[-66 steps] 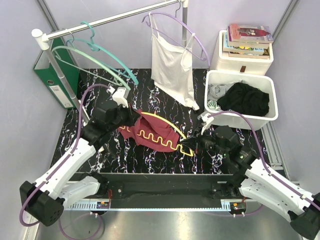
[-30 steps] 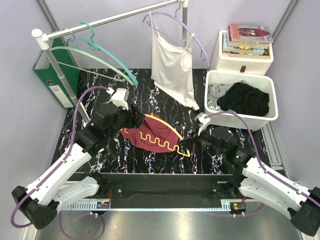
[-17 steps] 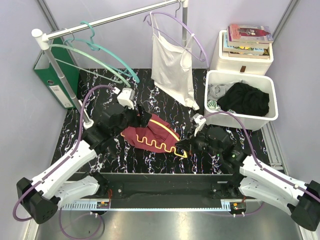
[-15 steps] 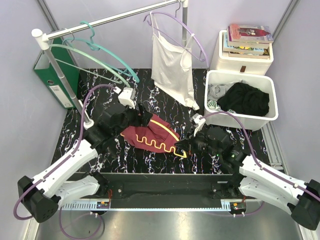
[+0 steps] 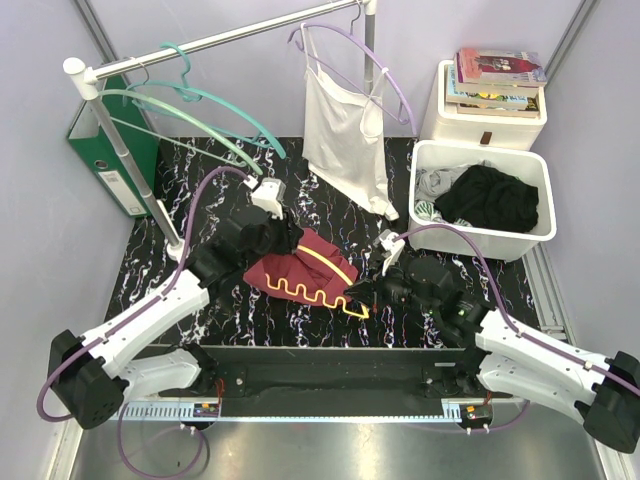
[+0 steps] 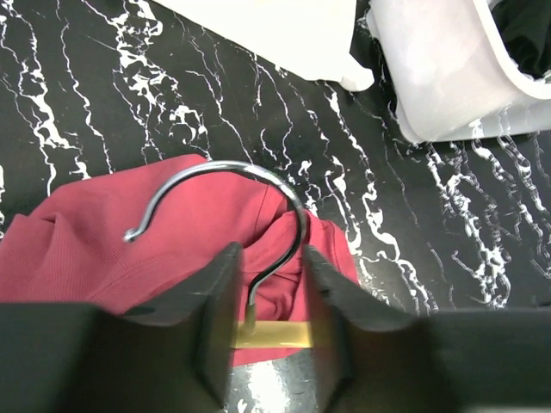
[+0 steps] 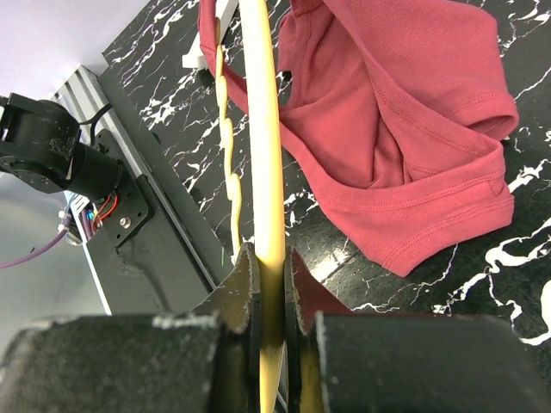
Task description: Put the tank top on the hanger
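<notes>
The maroon tank top (image 5: 296, 266) lies bunched on the black marbled table, with the yellow hanger (image 5: 300, 291) partly inside it. My left gripper (image 5: 285, 238) is at the hanger's top. In the left wrist view its jaws (image 6: 269, 258) stand open on either side of the metal hook's (image 6: 222, 170) stem, with a gap on both sides. The yellow neck (image 6: 274, 334) and tank top (image 6: 95, 249) lie beneath. My right gripper (image 5: 362, 293) is shut on the hanger's right arm (image 7: 269, 155), its fingers (image 7: 271, 258) pinching the yellow bar beside the tank top (image 7: 405, 112).
A white camisole (image 5: 345, 130) hangs on a lilac hanger from the rail (image 5: 220, 40). Teal hangers (image 5: 200, 105) hang to its left. A white bin (image 5: 520, 235) with a black garment stands at the right, with books (image 5: 495, 75) behind it. A green binder (image 5: 100, 150) leans at the far left.
My left gripper has moved a little right at the hanger's hook. The right gripper and the hanger's end have slid a little left, and the tank top is more bunched.
</notes>
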Available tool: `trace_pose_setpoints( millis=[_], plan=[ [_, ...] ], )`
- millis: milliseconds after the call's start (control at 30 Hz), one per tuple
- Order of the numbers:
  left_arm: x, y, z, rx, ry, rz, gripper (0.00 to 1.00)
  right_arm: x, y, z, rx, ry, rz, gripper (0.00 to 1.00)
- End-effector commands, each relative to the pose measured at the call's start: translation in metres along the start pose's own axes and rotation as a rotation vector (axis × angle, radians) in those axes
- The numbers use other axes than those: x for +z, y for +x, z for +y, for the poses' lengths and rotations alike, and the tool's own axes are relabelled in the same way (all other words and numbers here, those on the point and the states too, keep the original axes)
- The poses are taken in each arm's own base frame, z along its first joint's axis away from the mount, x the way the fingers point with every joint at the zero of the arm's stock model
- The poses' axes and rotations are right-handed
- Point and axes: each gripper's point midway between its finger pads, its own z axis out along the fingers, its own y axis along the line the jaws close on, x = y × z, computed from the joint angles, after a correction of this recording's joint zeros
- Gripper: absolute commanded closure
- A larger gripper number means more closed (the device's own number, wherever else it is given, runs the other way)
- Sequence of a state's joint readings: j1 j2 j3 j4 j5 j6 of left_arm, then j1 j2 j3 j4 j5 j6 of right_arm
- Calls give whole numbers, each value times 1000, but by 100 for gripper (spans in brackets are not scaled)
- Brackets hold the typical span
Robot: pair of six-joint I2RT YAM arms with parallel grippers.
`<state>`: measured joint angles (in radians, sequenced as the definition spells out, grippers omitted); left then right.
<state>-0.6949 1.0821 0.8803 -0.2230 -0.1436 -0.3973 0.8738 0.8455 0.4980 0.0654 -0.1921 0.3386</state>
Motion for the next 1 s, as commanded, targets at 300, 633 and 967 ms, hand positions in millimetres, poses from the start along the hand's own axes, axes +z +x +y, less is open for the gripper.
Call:
trace_pose_setpoints(
  millis=[300,633,967],
  plan=[
    [-2,-4,2,93,-80,48,100,-3,-52,18,15,-27,-191,100],
    [-12,-10,0,120,-107,91,100,-7,-53,10,47,35,-172,48],
    [-22,-7,32,278,-245,133,100,-40,-70,-33,138,329,-249,26]
  ],
)
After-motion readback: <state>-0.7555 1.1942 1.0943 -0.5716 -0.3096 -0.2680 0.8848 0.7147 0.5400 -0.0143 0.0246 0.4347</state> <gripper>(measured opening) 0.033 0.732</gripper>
